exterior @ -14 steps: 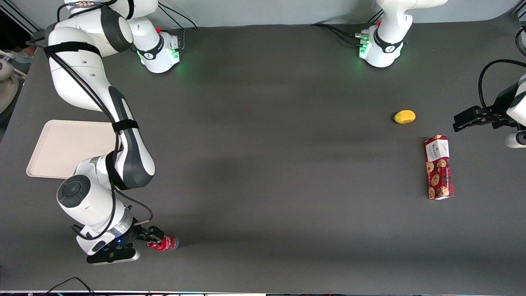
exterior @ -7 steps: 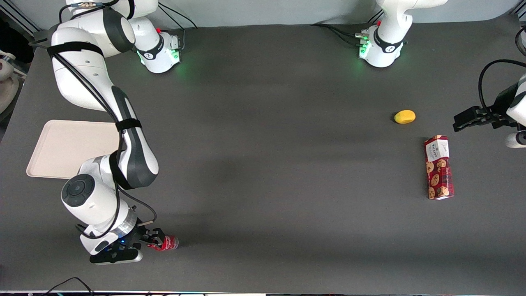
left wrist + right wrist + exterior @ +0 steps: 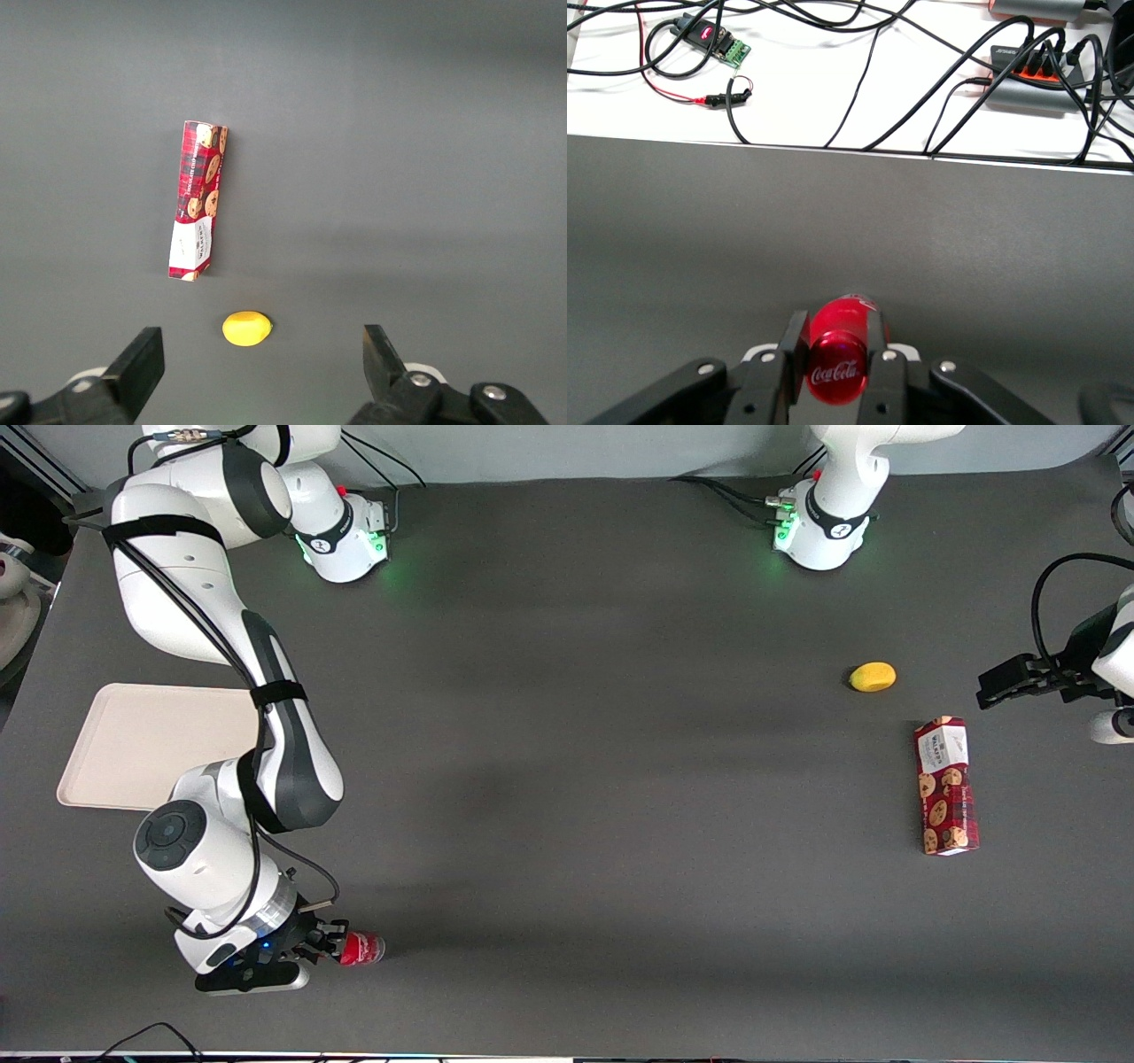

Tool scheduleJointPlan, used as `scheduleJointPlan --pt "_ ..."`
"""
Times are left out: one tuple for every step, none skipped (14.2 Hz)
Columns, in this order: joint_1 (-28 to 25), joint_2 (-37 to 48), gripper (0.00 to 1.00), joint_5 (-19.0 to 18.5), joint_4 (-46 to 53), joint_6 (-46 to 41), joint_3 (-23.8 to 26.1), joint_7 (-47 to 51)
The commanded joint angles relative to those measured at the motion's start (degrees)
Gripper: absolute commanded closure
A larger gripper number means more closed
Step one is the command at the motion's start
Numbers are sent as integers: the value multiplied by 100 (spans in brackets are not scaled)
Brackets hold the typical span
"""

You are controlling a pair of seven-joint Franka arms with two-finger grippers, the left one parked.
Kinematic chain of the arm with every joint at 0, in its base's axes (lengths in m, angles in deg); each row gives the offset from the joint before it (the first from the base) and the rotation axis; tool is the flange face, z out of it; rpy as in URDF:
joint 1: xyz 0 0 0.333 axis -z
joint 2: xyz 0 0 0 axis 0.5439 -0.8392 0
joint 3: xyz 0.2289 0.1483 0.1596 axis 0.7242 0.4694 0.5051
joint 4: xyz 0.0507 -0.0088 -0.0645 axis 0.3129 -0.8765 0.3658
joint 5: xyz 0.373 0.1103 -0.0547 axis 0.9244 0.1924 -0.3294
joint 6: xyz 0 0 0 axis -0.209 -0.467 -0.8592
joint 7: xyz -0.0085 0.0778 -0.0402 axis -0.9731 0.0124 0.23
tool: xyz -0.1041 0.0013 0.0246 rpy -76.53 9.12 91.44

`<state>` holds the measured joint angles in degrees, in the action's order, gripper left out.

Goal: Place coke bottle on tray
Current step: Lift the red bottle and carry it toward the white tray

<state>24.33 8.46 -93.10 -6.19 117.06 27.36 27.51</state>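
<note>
The right wrist view is showing the gripper (image 3: 835, 367) clamping its fingers (image 3: 790, 341) on the coke bottle (image 3: 837, 359); the front view is adding the tray (image 3: 133, 735), lying farther from the camera than the coke bottle (image 3: 359, 948). The right arm is bending low over the table, its gripper (image 3: 326, 946) reaching sideways.

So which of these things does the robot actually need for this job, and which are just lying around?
Needed for the job:
- coke bottle, between the fingers of the gripper, near the table's front edge
- tray, farther from the camera than the bottle

Just lying about, toward the parked arm's end:
- cookie box
- yellow lemon
</note>
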Motion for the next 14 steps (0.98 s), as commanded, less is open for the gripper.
scheduleJointPlan --pt "-17 -49 100 -283 196 -193 9 71" --pt "-8 21 100 -372 205 -481 26 62" --pt "-8 205 100 -390 214 -875 79 62" --pt "-17 424 100 -390 214 -1280 114 44" --pt "9 635 100 -382 214 -1623 193 -52" --pt "79 855 100 -373 214 -1992 341 -288" --pt "115 1066 100 -347 205 -2370 456 -464" --pt "124 1320 100 -346 205 -2774 475 -474" --pt "124 1584 100 -346 205 -3187 475 -509" --pt "132 1821 100 -338 205 -3556 518 -632" --pt "141 2137 100 -338 205 -3882 536 -902" --pt "141 2453 100 -364 205 -4172 501 -1140" --pt "150 2761 100 -390 196 -4445 484 -1325" --pt "194 3060 100 -416 188 -4709 466 -1571"
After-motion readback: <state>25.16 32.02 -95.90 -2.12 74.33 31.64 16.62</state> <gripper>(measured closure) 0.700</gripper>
